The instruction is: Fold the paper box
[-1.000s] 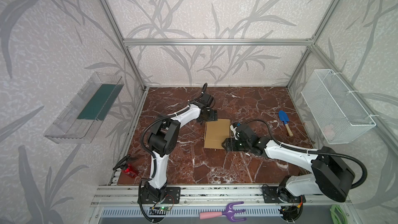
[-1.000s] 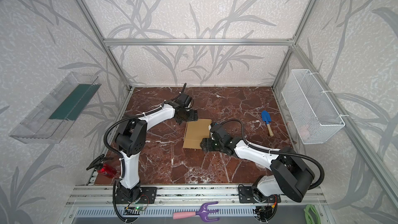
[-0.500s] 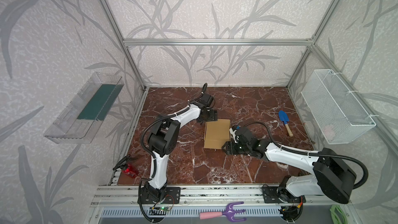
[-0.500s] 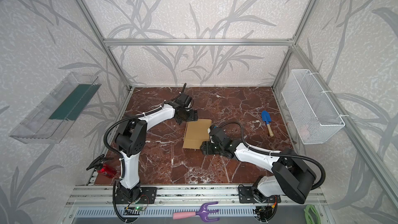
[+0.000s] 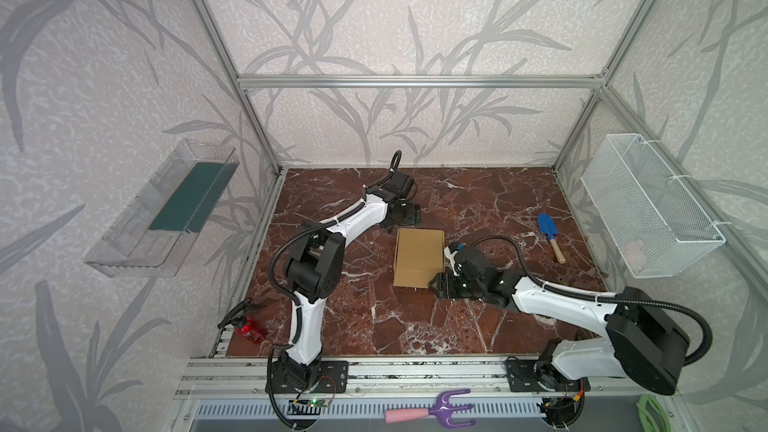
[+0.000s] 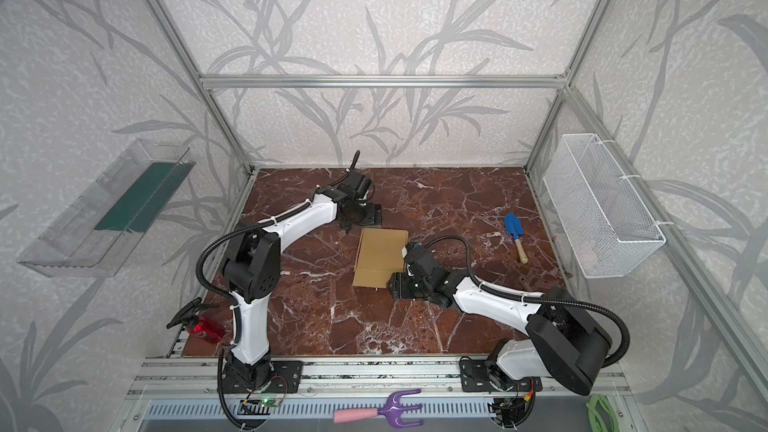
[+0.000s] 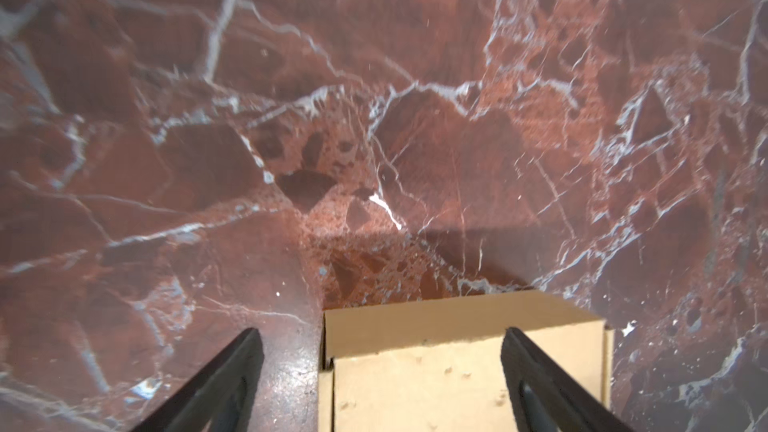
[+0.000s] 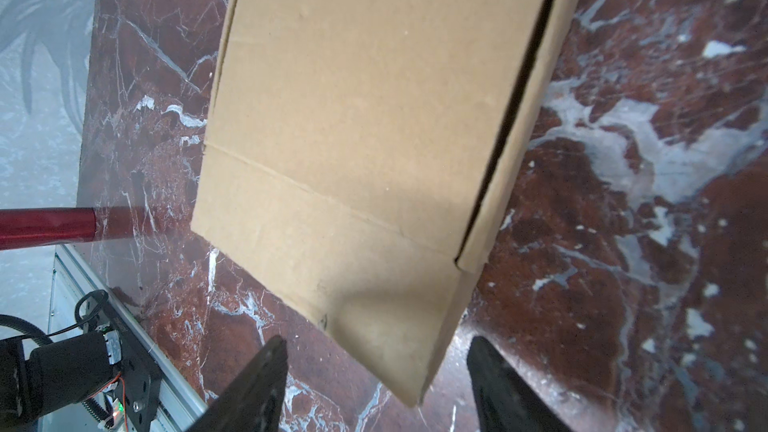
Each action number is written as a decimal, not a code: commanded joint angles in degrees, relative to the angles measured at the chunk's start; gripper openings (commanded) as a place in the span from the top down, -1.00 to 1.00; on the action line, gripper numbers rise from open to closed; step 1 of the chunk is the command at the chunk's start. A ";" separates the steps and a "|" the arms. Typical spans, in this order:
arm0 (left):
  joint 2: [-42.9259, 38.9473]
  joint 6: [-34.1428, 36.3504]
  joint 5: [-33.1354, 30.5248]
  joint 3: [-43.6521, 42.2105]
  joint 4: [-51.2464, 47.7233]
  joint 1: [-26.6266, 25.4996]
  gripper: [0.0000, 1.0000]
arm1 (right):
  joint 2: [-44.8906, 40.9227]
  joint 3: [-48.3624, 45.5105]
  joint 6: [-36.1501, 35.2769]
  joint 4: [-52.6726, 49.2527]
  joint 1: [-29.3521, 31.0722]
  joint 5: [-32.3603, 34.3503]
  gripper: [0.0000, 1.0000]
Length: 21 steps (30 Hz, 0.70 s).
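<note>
Right gripper [image 8: 376, 342], jaws apart and empty, straddles the paper box [image 5: 417, 257] at its near corner; my left gripper [image 7: 382, 332] gapes empty at the far end. Box lies mid counter [image 5: 374, 326]. Looks light and stiff, so I'd pinch a flap edge.

I see the paper box [image 5: 417, 257] lying flat near the middle of the marble table [image 5: 374, 326], a plain tan cardboard rectangle with its long sides running from the table's front to its back. My right wrist view shows a crease across one end, a dark gap under one long side flap, and a dented corner.
</note>
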 commanded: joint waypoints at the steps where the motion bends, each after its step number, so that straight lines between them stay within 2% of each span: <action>1: 1.68 1.94 -2.85 3.70 -4.30 0.36 -0.81 | -0.22 -0.94 0.37 1.07 0.39 0.87 -0.37; 13: 11.79 3.93 -3.97 16.80 -15.25 0.50 -0.81 | -0.56 -1.64 0.63 1.86 0.47 0.55 -0.28; 21: 15.47 4.66 -3.64 20.23 -18.80 0.52 -0.80 | -1.15 -2.25 0.70 2.03 0.53 0.77 -0.22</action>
